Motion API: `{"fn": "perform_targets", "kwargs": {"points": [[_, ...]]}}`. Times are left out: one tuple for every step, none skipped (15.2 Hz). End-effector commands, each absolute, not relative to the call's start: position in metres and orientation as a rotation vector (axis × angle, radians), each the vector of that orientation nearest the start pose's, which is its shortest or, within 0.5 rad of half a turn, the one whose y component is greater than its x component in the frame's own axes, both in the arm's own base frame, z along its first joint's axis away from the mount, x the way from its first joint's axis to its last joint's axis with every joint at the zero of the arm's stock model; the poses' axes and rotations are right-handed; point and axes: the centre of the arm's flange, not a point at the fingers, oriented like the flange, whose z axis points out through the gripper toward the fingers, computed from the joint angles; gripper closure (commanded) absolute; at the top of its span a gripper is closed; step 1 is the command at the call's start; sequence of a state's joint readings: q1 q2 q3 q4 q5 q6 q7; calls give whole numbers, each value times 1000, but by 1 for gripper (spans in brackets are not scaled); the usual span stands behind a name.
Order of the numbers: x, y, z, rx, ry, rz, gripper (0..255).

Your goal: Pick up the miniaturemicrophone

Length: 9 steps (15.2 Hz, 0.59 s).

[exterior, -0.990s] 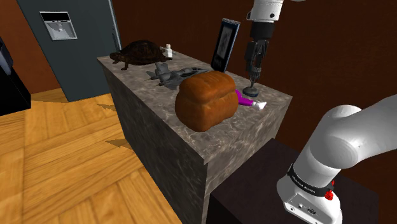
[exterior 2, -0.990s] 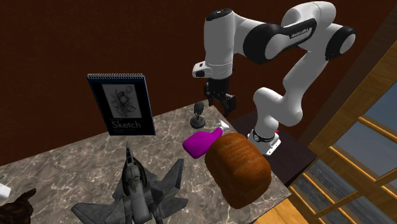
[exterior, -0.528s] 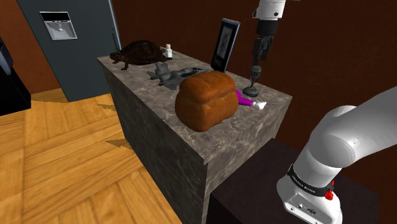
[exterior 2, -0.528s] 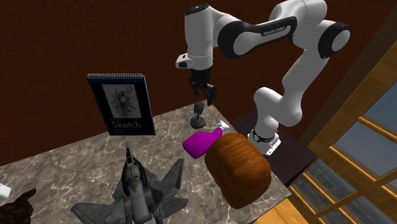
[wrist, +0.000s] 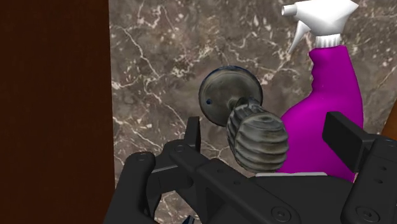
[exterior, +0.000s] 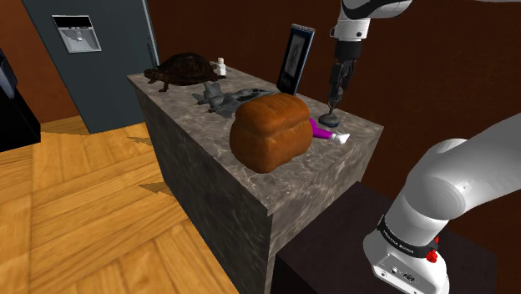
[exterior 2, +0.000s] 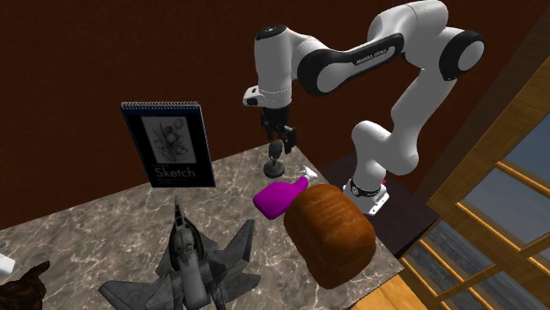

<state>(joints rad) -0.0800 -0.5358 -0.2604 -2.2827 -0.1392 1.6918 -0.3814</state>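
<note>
Miniature microphone (wrist: 256,136): grey, stood on its round base at the end of the marbled table (exterior: 197,159) nearest the robot's stand.
Jaws are held wide apart just above it, the head between them and untouched. A purple spray bottle (wrist: 331,108) is laid just beside, a bread loaf (exterior: 271,132) near, a sketchbook (exterior 2: 167,143) and toy jet (exterior 2: 189,255) farther along.

The bench (exterior: 171,96) has a grey, marble-veined top. Seen from the shoulder side, a brown loaf (exterior: 269,132) sits near its middle. At the loaf's ten o'clock lies a grey toy jet (exterior: 219,100), and farther that way a dark turtle (exterior: 185,70) with a small white bottle (exterior: 221,65) just beside it. A sketch book (exterior: 295,58) stands upright at one o'clock. At three o'clock a purple spray bottle (exterior: 321,129) lies on its side, and the miniature microphone (exterior: 331,113) stands upright just beyond it.
</note>
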Motion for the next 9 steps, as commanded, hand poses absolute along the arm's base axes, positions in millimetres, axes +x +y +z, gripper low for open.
{"fn": "perform_targets", "kwargs": {"points": [[357,-156,536,-3118,-160,103,0],[356,-156,535,-3118,-160,103,255],[356,-156,535,-3118,-160,103,255],[356,-156,535,-3118,-160,103,255],[356,-156,535,-3118,-160,103,255],[356,-156,535,-3118,-160,103,255],[356,-156,535,-3118,-160,103,255],[356,-156,535,-3118,-160,103,255],[356,-156,534,-3118,-160,103,255]]}}
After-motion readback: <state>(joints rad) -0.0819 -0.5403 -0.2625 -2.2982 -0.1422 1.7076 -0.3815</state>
